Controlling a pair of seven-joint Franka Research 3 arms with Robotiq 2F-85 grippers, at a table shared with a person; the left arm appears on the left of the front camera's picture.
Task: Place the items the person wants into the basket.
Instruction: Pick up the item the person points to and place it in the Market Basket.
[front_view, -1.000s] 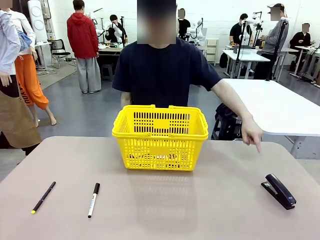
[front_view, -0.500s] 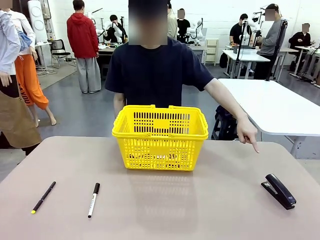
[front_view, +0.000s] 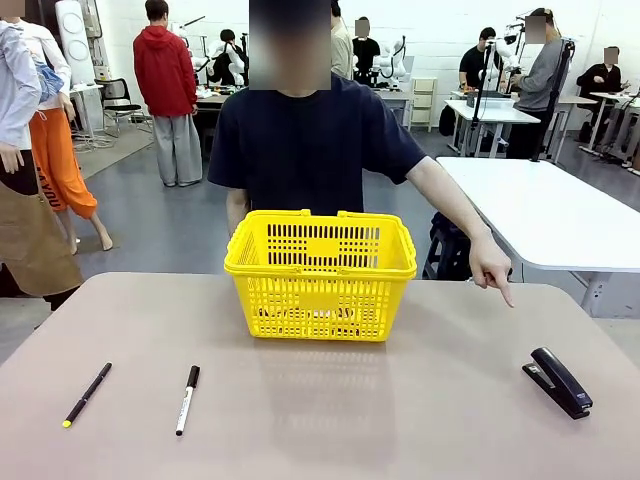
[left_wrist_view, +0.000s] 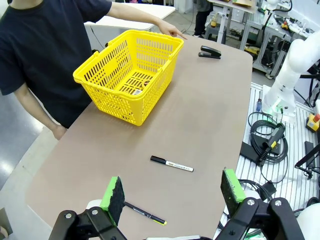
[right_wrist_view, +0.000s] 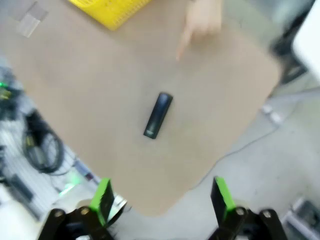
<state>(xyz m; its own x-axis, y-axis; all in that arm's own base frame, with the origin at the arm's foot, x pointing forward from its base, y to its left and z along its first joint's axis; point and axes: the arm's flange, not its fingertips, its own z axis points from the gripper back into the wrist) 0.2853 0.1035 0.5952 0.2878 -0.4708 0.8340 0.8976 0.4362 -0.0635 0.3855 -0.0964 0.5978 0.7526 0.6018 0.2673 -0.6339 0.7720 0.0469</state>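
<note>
Stapler (front_view: 558, 381) is now indicated by the person's hand (front_view: 490, 268); right gripper (right_wrist_view: 162, 197), jaws wide, should take it.

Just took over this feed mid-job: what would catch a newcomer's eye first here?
The bright yellow basket at the table's far middle, right in front of the person, stands out most. Next is the person's hand, to the basket's right, pointing a finger down toward the black stapler near the table's right edge. Both grippers' jaws hang open above the table, the right gripper not yet over the stapler.
</note>
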